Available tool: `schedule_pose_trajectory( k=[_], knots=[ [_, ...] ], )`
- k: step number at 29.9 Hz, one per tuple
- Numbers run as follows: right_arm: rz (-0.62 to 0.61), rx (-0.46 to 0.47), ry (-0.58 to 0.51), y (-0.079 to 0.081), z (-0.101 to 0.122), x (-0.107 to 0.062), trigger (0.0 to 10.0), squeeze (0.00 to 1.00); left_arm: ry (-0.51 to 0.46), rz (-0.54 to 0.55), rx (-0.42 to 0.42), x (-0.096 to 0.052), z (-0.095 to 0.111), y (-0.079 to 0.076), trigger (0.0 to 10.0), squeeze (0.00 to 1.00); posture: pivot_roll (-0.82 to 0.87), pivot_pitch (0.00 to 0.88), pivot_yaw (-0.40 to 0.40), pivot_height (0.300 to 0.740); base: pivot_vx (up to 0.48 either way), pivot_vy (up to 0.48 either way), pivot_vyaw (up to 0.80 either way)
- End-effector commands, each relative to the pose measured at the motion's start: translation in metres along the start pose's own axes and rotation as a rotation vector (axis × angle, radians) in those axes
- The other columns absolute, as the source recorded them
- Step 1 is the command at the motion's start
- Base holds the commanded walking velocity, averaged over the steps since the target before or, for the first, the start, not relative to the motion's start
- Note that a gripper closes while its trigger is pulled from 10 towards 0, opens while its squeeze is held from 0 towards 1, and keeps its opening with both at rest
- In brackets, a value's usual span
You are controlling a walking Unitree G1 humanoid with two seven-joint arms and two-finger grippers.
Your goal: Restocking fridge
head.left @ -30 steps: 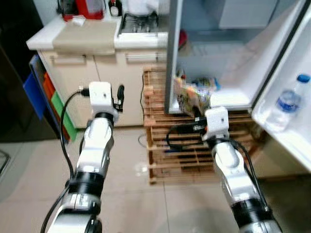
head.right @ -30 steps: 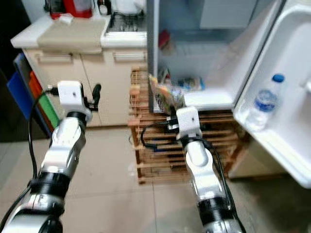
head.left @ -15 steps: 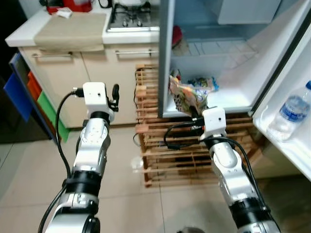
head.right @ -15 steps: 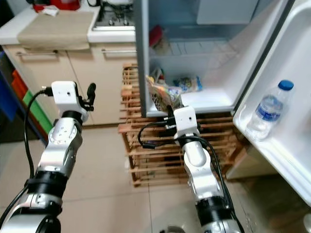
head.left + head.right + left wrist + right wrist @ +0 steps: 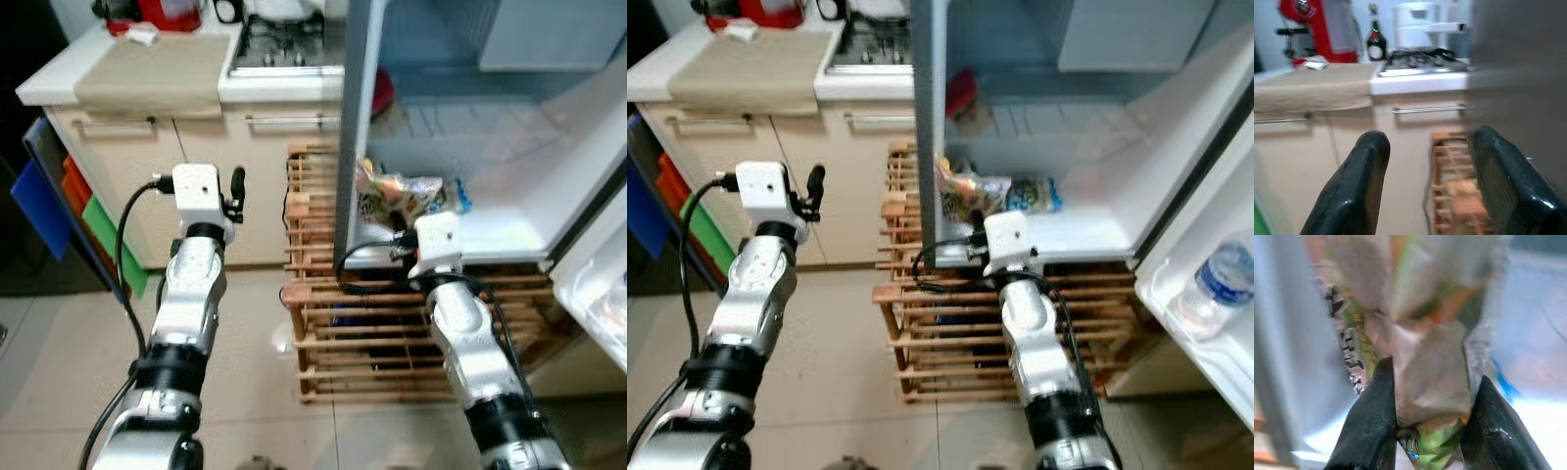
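1. Fridge (image 5: 460, 117) stands open at 1 o'clock in the head views, its grey side wall edge-on at 12 and its white door (image 5: 1215, 284) swung out toward 3 o'clock.
2. Kitchen counter (image 5: 147, 73) runs across 10 to 11 o'clock, with a beige cloth on top, a gas hob (image 5: 284, 44) beside it and a red appliance (image 5: 171, 12) at the back.
3. Wooden slatted rack (image 5: 392, 333) sits under the fridge's open compartment, at about 5 o'clock from the counter.
4. Right arm reaches toward 12 o'clock into the fridge's lower compartment; the right gripper (image 5: 1422, 423) has its two black fingers (image 5: 1374, 416) pinching a crinkled snack bag (image 5: 1420, 347), one finger on each side of it.
5. Snack bag, printed green, orange and white, stands upright just above the white shelf (image 5: 509, 230) at the fridge's front edge, close to the grey side wall.
6. Left gripper (image 5: 1427, 186) is raised at 9 o'clock, facing the counter, its fingers (image 5: 1359, 191) spread apart with nothing between them.
7. Water bottle (image 5: 1210, 289) stands in the door's rack at 3 o'clock.
8. Second colourful packet (image 5: 1034, 194) lies on the shelf just behind the held bag.
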State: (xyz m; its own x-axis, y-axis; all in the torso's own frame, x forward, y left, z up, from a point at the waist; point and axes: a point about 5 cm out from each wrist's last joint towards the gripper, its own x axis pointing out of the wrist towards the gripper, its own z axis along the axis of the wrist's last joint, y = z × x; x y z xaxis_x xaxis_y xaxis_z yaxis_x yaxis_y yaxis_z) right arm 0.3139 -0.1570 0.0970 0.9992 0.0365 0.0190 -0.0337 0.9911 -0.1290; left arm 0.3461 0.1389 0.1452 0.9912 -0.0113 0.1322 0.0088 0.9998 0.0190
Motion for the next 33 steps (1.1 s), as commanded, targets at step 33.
schedule_pose_trajectory(
  k=[33],
  knots=[
    [-0.437,1.035,0.137,-0.040,-0.012,0.037,0.0,0.00,-0.050,-0.197,0.046,-0.040,0.016,-0.005,10.0,0.00,0.07,0.146,0.072,0.740,0.120,0.000,0.00]
  ],
)
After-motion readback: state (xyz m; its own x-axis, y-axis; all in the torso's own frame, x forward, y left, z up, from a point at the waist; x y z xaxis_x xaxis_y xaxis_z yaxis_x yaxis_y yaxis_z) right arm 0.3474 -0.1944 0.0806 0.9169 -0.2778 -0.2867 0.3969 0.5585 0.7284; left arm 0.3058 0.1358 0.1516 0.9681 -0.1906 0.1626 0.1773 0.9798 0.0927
